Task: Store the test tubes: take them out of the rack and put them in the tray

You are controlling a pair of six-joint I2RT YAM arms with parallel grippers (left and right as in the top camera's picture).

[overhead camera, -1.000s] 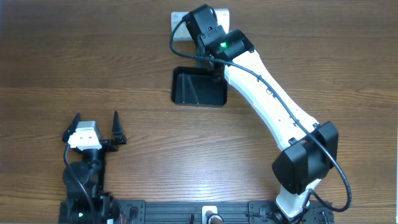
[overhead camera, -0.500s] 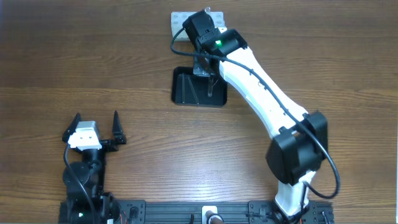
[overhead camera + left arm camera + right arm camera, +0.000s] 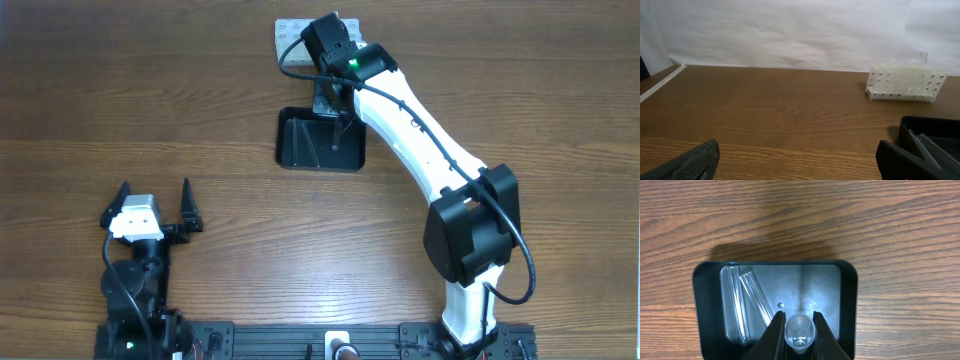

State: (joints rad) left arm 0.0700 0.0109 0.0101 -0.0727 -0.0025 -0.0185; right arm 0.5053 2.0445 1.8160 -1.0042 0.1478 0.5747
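My right gripper (image 3: 798, 317) is shut on a clear test tube (image 3: 800, 331), held upright over the black tray (image 3: 699, 311). Two clear tubes (image 3: 735, 307) lie side by side on the tray floor at one side. From above, the right gripper (image 3: 335, 108) hangs over the tray (image 3: 283, 142), just in front of the white rack (image 3: 292, 30). The left wrist view shows the rack (image 3: 905, 82) with one tube (image 3: 923, 56) standing at its far end. My left gripper (image 3: 155, 208) rests open near its base, nothing between its fingers.
Bare wooden tabletop surrounds the tray and rack. The right arm (image 3: 430, 150) stretches diagonally across the right half of the table. A white wall (image 3: 790, 30) stands behind the table's far edge.
The right arm has shifted only slightly, its gripper staying by the rack above the tray's far end. The left arm has not moved.
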